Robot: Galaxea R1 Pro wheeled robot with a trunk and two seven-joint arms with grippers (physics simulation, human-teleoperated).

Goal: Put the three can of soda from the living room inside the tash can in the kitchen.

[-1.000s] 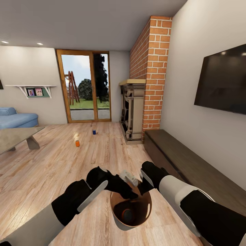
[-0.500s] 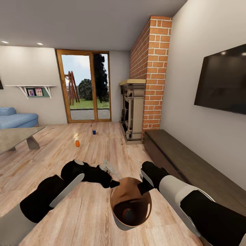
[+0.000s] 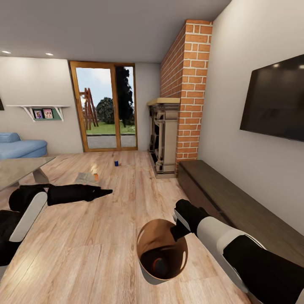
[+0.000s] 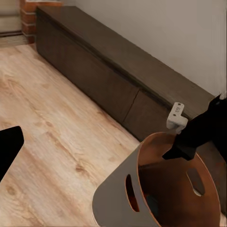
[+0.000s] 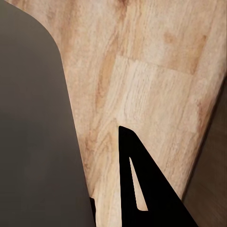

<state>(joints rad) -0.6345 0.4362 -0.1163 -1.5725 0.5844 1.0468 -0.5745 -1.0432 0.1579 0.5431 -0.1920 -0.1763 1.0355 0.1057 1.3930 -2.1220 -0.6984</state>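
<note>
Bin held at its rim by right gripper, which is clamped on it; one can lies inside. Left gripper reaches over the wood floor; whether its jaws are apart I cannot tell. Orange can and blue can stand further off (blue nearer the glass doors). Advice: drive closer, approach orange can low, keep bin level.

Left end effector tip blurs; orange can half hidden behind it

Grey bin wall, black fingertip, wood floor.
</note>
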